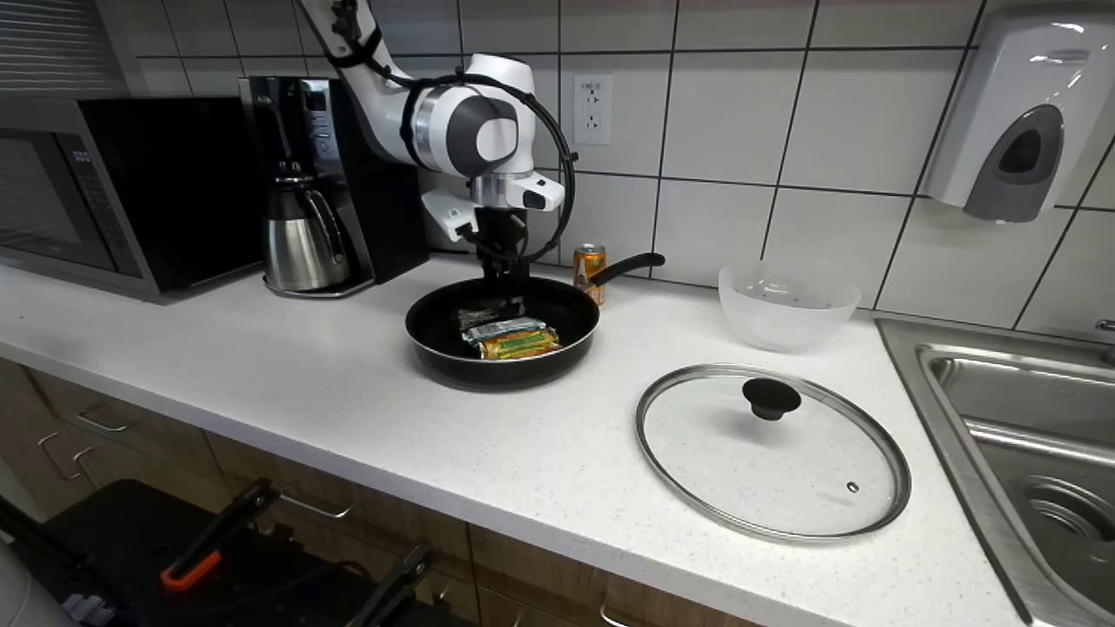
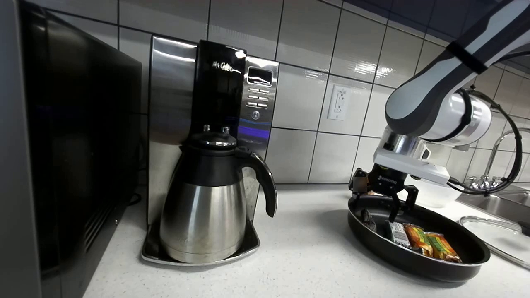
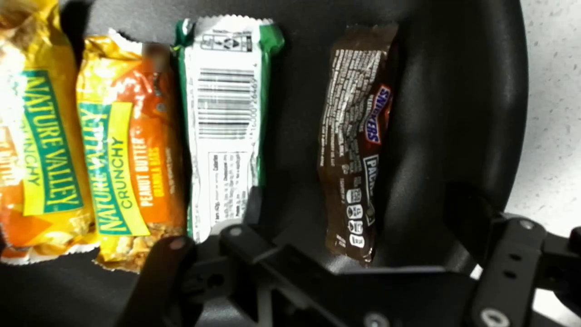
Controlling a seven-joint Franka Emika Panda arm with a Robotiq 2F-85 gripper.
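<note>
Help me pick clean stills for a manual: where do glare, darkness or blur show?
In an exterior view, bright streaks mark the Mr. Coffee coffee maker and the microwave shows little detail; in an exterior view, highlights dot the soap dispenser; in the wrist view, glare whitens part of the leftmost Nature Valley bar, a small square on the peanut butter granola bar beside it is blurred.

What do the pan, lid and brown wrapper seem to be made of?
Pan: probably coated metal, dark and satiny with soft highlights. Lid: likely glass, clear, the counter showing through, with a shiny, metal-looking rim. Brown wrapper: apparently plastic film, creased and slightly glossy.
</note>
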